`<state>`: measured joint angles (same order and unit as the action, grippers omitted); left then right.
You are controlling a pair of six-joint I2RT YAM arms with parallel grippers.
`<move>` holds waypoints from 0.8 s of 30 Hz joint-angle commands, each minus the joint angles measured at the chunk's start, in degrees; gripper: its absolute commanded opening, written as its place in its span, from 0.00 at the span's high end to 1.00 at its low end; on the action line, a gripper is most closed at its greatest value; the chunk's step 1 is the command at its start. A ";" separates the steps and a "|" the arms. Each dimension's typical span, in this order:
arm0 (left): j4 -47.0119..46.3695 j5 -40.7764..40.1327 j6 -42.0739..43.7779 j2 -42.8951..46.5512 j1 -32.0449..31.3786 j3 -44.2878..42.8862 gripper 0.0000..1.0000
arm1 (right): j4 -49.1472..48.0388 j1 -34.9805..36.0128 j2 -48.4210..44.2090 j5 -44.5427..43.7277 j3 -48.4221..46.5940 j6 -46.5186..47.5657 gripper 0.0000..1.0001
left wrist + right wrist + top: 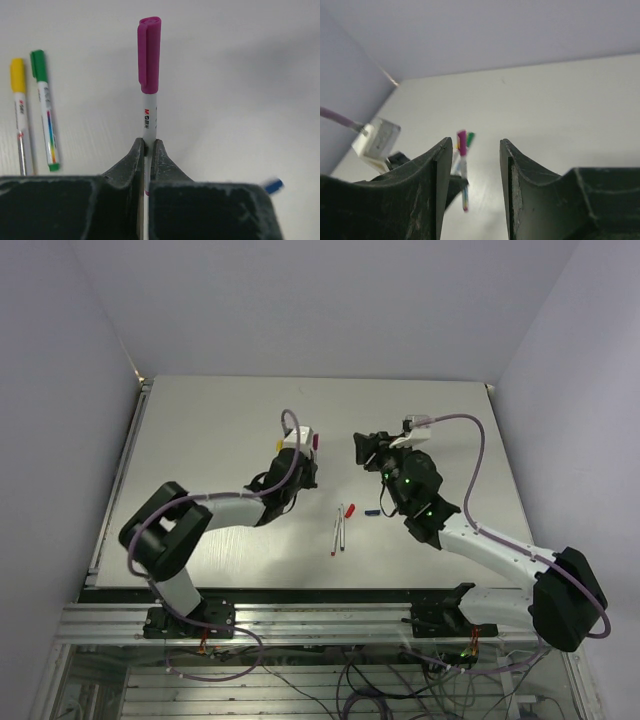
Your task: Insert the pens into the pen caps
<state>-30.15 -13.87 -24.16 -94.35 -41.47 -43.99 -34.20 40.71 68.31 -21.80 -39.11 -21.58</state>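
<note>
My left gripper (148,145) is shut on the white barrel of a pen with a purple cap (149,55) on it; the pen sticks out past the fingers, above the table. In the top view this gripper (308,462) is left of centre with the purple pen (315,443). My right gripper (475,145) is open and empty, facing the purple pen (462,150) from the right (362,448). A yellow-capped pen (20,115) and a green-capped pen (45,110) lie side by side on the table. Two uncapped pens (338,534), a red cap (349,511) and a blue cap (371,511) lie nearer the front.
The white table (220,420) is walled at the back and sides. The left arm's wrist and cable (290,430) hide most of the yellow and green pens from above; only a yellow spot (279,443) shows.
</note>
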 commanded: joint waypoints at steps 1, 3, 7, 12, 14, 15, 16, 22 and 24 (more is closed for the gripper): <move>6.50 -9.73 4.73 -7.01 0.93 -8.30 0.93 | 10.14 -0.01 -0.57 -9.80 1.43 -1.04 0.58; 9.74 -11.35 4.91 -10.12 1.48 -11.58 0.93 | 12.11 -0.14 -0.97 -11.03 2.07 -1.87 0.58; 17.26 -14.07 3.71 -15.17 2.98 -17.96 0.93 | 12.99 -0.20 -2.91 -11.86 4.15 -2.93 0.59; 25.34 -18.78 4.31 -19.52 3.45 -24.76 0.93 | 13.34 -0.29 -3.98 -11.80 5.44 -3.85 0.59; 28.43 -18.85 3.88 -21.30 3.89 -27.32 0.93 | 13.45 -0.35 -3.81 -11.71 5.48 -4.21 0.59; 29.61 -18.74 3.63 -22.15 4.06 -28.34 0.93 | 13.62 -0.31 -3.79 -11.60 5.58 -4.37 0.59; 30.50 -18.43 3.56 -22.83 4.39 -29.19 0.93 | 13.75 -0.35 -3.76 -11.53 5.52 -4.57 0.59; 36.10 -19.28 2.73 -26.70 4.73 -33.35 0.92 | 13.80 -0.31 -3.80 -11.30 5.84 -5.29 0.59; 36.91 -19.32 2.46 -27.37 4.80 -33.86 0.89 | 13.66 -0.30 -3.76 -11.18 5.91 -5.42 0.59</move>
<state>0.58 -31.38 -20.84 -119.39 -37.19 -76.09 -20.71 40.56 65.28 -32.01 -34.04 -26.00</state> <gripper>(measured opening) 0.098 0.411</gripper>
